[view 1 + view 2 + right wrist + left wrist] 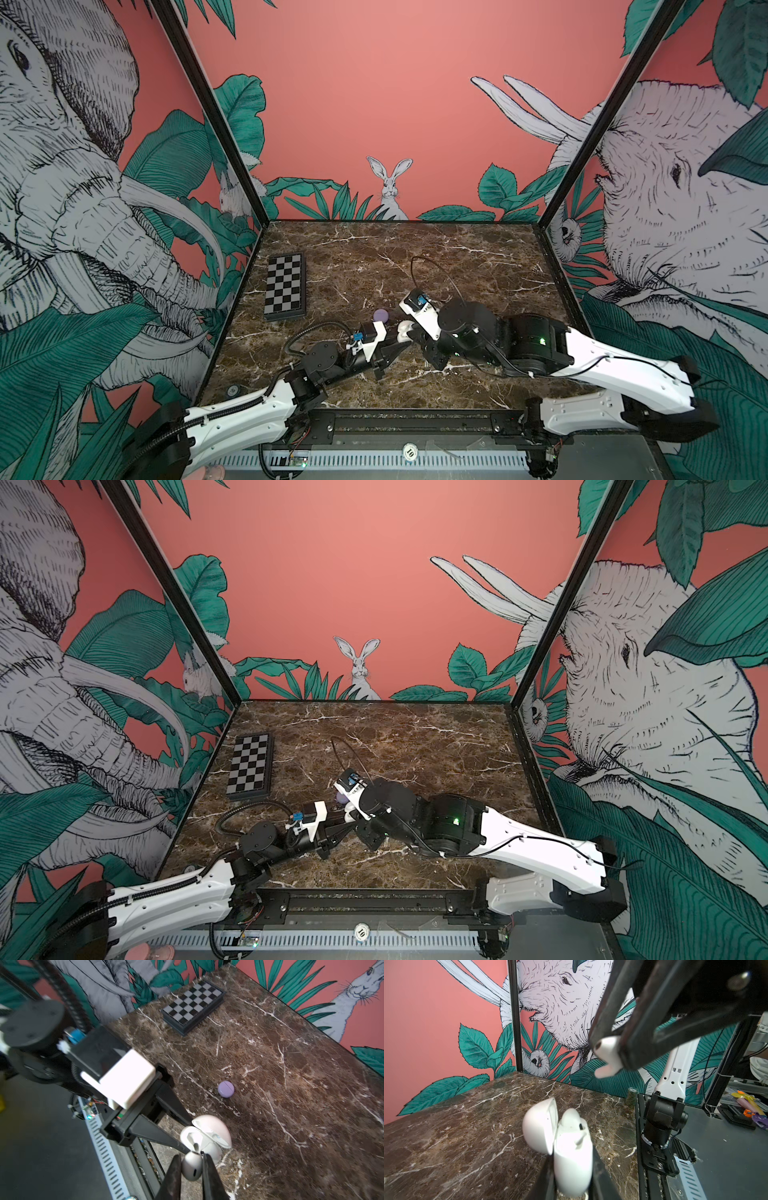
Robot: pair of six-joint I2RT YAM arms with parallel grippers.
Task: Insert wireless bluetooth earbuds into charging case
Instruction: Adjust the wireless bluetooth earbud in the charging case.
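Black rail (415, 424) at the near edge carries the two white-shelled arms, which converge over the near middle of the brown marble tabletop (478, 266). The left gripper (191, 1135), reaching in from the near left, is clamped on the body of the white case (573, 1159), one finger on each side. The case's lid (538, 1126) stands hinged open. One white earbud (570, 1119) sits in the case, its rounded head showing above the rim. The right gripper (192, 1160), coming in from the right, has its jaws pinched narrowly on a second white earbud (609, 1053). That earbud's head and stem stick out past the fingertips. It hangs close to the open mouth of the case, apart from it in the left wrist view.

Just beyond the two grippers a closed lilac case (381, 314), a round puck, lies on the marble, not touching either tool. Farther back and to the left, near the left wall, rests a folded black-and-grey chessboard (285, 286). Coral walls printed with elephants, leaves and a rabbit (390, 187) enclose the far side.
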